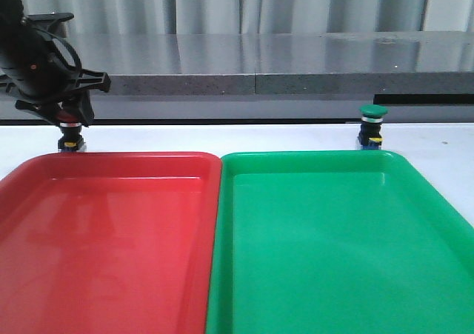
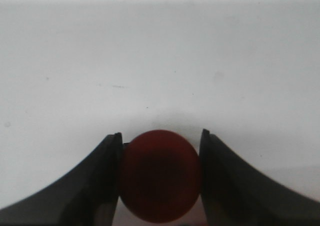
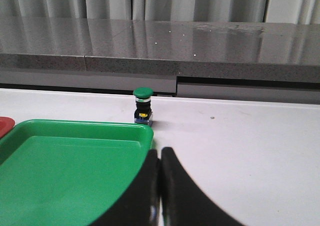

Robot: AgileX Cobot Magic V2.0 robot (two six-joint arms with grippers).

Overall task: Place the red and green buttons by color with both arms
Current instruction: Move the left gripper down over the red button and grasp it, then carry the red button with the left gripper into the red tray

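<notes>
The red button (image 1: 69, 132) stands on the white table behind the red tray's (image 1: 104, 223) far left corner. My left gripper (image 1: 68, 118) is closing on its dark-red cap, which fills the space between the fingers in the left wrist view (image 2: 160, 175). The green button (image 1: 372, 127) stands upright behind the green tray's (image 1: 333, 238) far right corner; it also shows in the right wrist view (image 3: 143, 105). My right gripper (image 3: 160, 156) is shut and empty, over the green tray's right edge (image 3: 75, 131), well short of the green button. It is out of the front view.
The red and green trays lie side by side and fill the near table. A grey stone ledge (image 1: 259, 64) runs behind the white table strip, with curtains beyond. The left arm's black body (image 1: 33, 60) stands at the far left.
</notes>
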